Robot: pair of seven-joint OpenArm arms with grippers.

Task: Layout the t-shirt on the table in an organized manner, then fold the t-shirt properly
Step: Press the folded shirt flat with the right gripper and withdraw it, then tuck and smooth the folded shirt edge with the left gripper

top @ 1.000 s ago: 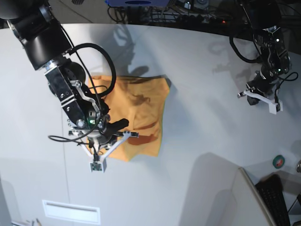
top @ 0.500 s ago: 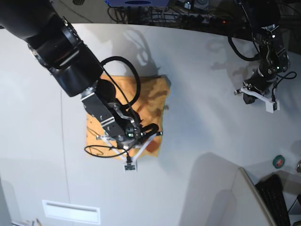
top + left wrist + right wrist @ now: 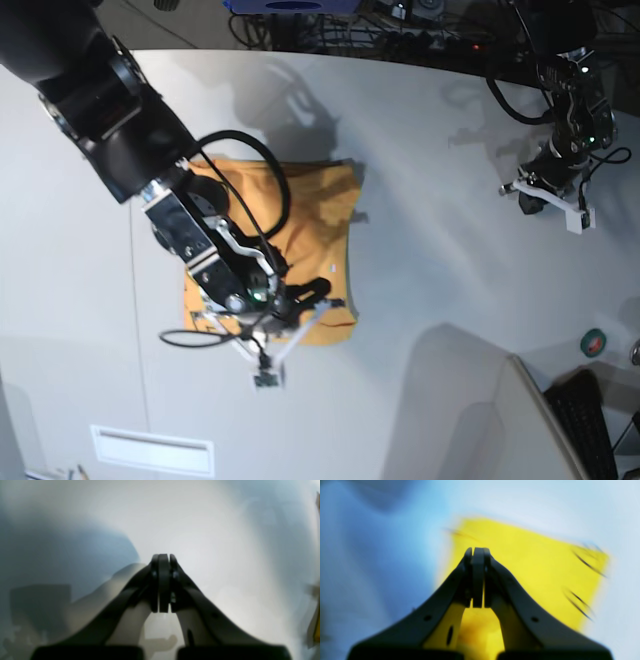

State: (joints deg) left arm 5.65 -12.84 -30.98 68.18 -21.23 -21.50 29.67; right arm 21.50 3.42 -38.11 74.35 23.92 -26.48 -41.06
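Two pincers show, both with jaws pressed together and nothing between them. The right pincer [image 3: 478, 552] hovers over the near edge of the t-shirt [image 3: 300, 225], which lies folded into a rough rectangle on the table [image 3: 440, 270] beneath and ahead of it (its wrist view is blurred, the cloth reading yellow there). The left pincer [image 3: 162, 557] hangs well apart from the shirt, above bare table, with only a sliver of orange at the far edge of its view.
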